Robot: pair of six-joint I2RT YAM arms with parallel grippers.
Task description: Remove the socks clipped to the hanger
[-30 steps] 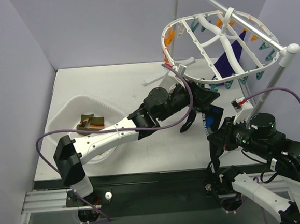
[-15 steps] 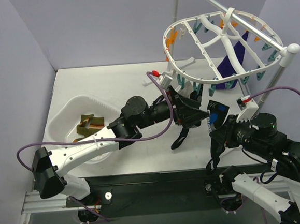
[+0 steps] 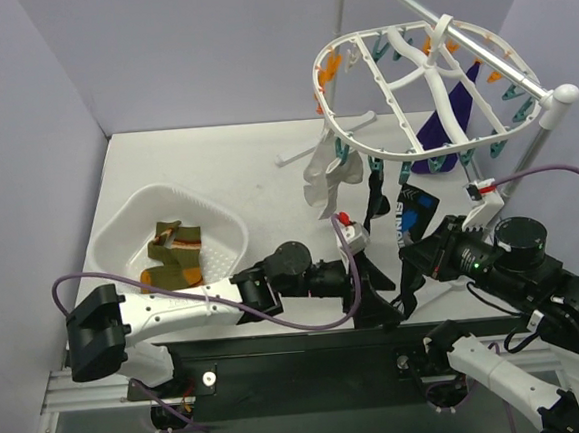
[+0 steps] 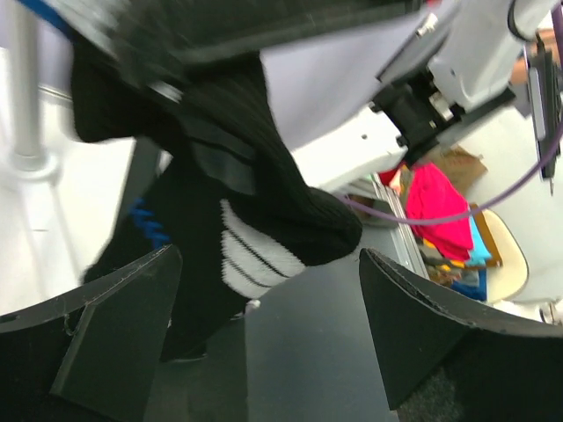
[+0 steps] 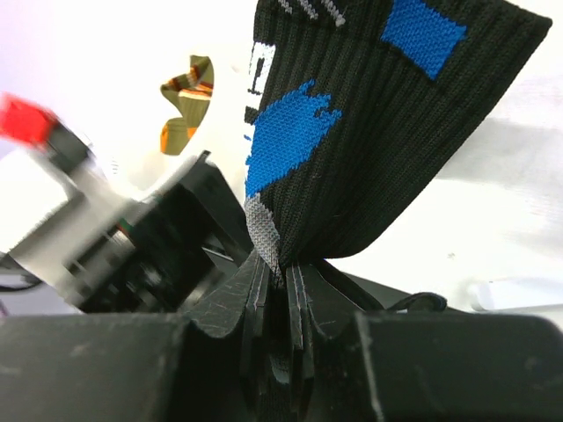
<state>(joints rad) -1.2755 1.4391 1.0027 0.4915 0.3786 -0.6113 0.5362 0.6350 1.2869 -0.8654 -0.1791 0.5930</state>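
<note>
The white oval hanger [image 3: 429, 75] hangs at the upper right on a pole. From its clips dangle a white sock [image 3: 328, 173], a black sock [image 3: 376, 195] and a dark purple sock [image 3: 441, 129]. My right gripper [image 3: 420, 251] [image 5: 283, 264] is shut on a black sock with blue patches [image 3: 412, 215] [image 5: 369, 132], below the hanger's near rim. My left gripper [image 3: 376, 300] [image 4: 273, 325] is above the table's near edge, open and empty. That black sock's white-striped end [image 4: 255, 237] hangs just beyond its fingers [image 4: 114, 334].
A white tub [image 3: 120, 230] at the left holds orange-brown socks [image 3: 177, 250] [image 5: 189, 97]. The hanger's pole [image 3: 512, 174] slants down behind my right arm. A stand foot [image 3: 300, 155] lies on the table behind the white sock.
My left arm has drawn back from under the hanger to the table's near edge, and its jaws have opened wide. My right gripper has kept its hold on the black sock.
</note>
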